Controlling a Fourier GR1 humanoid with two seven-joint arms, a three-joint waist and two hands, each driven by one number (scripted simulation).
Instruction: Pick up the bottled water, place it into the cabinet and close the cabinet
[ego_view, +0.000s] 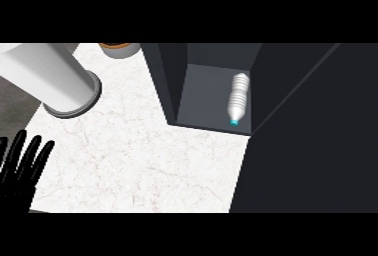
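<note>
The counter (148, 165) is white marble with faint veins, and it runs from the near left out to a dark cabinet (166, 75) on the right side. The cabinet stands open, and I can see straight into its grey compartment. The bottled water (238, 97) lies on its side in there, close to the compartment's right wall, with its blue cap (234, 121) pointing toward the near edge of the opening. A broad dark panel (317, 140) fills the right of the scene from near to far, just beside the bottle's compartment. At the near left edge the left hand (18, 165) rests with its black fingers straight, spread apart and pointing away, holding nothing. The bottle is well apart from it, off to the far right across bare marble. At the far left a big white cylinder (52, 75) with a grey rim stands on the counter, and beyond it a small grey container (118, 49) with a brown top shows at the far edge.
</note>
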